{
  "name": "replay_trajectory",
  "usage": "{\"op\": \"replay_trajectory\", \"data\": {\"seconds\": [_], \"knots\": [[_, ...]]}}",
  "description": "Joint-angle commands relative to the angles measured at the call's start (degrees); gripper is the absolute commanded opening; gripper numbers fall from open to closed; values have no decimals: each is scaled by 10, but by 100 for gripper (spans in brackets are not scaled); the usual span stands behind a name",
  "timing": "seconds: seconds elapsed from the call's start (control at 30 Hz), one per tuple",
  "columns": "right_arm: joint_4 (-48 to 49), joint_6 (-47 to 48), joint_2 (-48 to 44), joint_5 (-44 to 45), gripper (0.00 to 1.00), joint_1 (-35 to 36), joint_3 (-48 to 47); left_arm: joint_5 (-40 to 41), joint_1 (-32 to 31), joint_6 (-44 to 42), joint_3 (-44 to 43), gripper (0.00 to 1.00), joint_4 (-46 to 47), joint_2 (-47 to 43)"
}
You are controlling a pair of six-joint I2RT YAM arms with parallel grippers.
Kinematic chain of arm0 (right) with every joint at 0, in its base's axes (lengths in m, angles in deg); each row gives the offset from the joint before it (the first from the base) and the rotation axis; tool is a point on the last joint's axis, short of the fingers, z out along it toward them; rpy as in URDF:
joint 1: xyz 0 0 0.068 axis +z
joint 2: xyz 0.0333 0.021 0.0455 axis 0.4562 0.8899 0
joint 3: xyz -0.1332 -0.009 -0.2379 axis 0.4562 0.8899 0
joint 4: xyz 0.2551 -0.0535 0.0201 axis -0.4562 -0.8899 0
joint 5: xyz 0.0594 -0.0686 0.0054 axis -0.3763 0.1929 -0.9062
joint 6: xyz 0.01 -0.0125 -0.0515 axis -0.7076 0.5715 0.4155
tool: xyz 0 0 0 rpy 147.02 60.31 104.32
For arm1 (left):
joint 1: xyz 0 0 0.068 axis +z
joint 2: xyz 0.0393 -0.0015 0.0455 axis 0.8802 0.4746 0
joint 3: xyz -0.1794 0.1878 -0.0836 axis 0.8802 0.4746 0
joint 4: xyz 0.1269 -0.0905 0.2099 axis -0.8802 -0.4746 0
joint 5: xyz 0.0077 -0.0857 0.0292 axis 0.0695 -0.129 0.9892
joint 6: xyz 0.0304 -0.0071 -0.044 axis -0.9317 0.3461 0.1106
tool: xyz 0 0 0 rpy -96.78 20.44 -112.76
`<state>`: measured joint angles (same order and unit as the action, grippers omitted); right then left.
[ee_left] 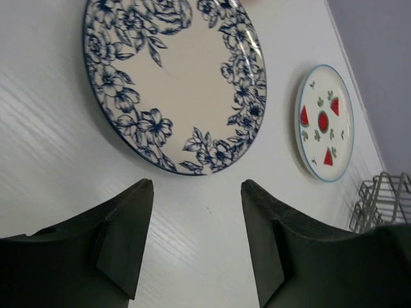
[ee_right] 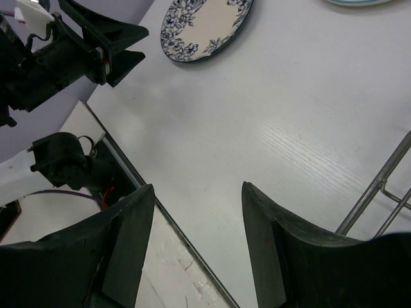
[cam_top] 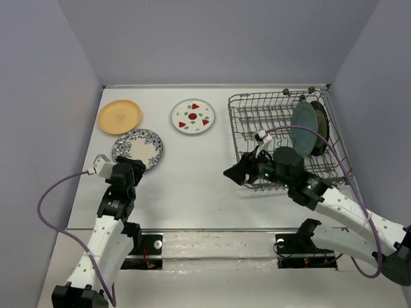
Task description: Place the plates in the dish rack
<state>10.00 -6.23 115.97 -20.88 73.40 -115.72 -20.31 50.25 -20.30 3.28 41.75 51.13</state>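
Three plates lie flat on the white table: a plain orange-yellow one (cam_top: 119, 117) at the back left, a white one with red fruit marks (cam_top: 192, 116) (ee_left: 324, 122), and a blue-and-white floral one (cam_top: 138, 147) (ee_left: 173, 77) (ee_right: 205, 22). In the grey wire dish rack (cam_top: 250, 122) (ee_left: 382, 202) a teal-blue plate (cam_top: 303, 129) stands upright, with a dark-rimmed plate (cam_top: 319, 127) behind it. My left gripper (cam_top: 135, 165) (ee_left: 198, 186) hovers open just short of the floral plate's near rim, holding nothing. My right gripper (cam_top: 229, 173) (ee_right: 198, 189) is open and empty at the rack's front left corner.
The table's near edge with its metal strip (ee_right: 160, 218) runs across the right wrist view. A rack wire (ee_right: 379, 186) shows at the right of the right wrist view. Grey walls enclose the table on three sides. Purple cables trail from both wrists.
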Motion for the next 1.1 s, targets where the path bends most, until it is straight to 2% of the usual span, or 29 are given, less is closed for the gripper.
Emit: {"op": "replay_trajectory", "data": {"seconds": [0.0, 0.2, 0.57, 0.8, 1.07], "knots": [[36, -7, -24, -19, 62, 10, 16, -37, 76, 38, 30, 69, 50, 12], [36, -3, -41, -40, 62, 10, 31, -98, 176, 48, 57, 73, 156, 134], [33, 10, -48, -52, 63, 10, 39, -89, 194, 61, 57, 70, 269, 295], [35, 10, -31, -49, 63, 10, 35, -87, 195, 61, 67, 55, 305, 340], [45, 6, -17, -49, 63, 10, 21, -88, 194, 47, 75, 28, 326, 348]]}}
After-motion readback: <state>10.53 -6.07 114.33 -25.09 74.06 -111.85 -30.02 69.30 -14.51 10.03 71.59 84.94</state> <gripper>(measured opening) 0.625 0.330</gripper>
